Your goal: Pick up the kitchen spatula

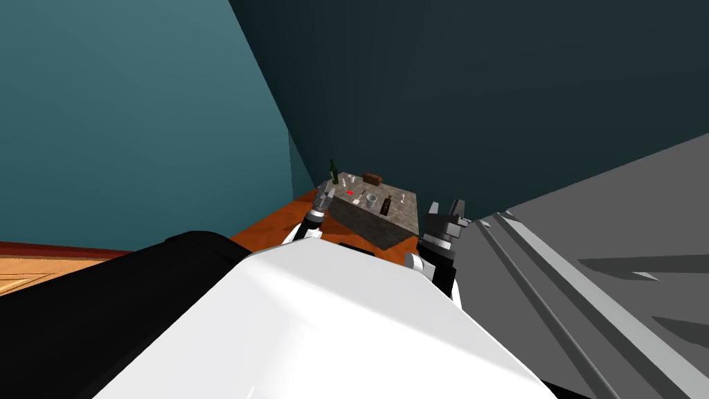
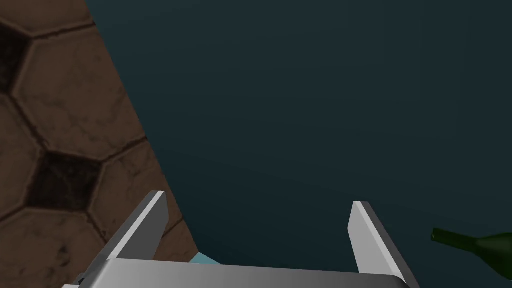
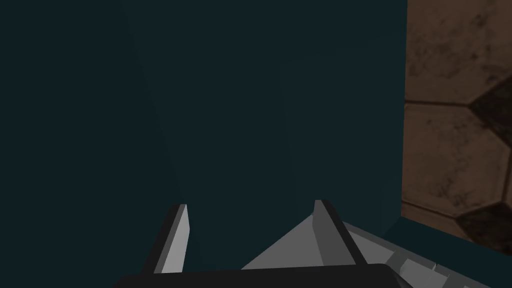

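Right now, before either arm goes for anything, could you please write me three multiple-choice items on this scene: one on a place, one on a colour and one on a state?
1. Where does the green bottle stand?
A. On the table, near its far left corner
B. On the floor
C. On a shelf

2. What colour is the small flat thing near the middle of the tabletop?
A. Blue
B. Red
C. Yellow

3. How are the fingers of the left gripper?
A. Shut on the bottle
B. Shut on a plate
C. Open, holding nothing

Answers:
1 A: the head view shows it upright at that corner of the tabletop.
2 B: it shows bright red against the grey top.
3 C: the left wrist view shows them well apart, with only the dark wall between.
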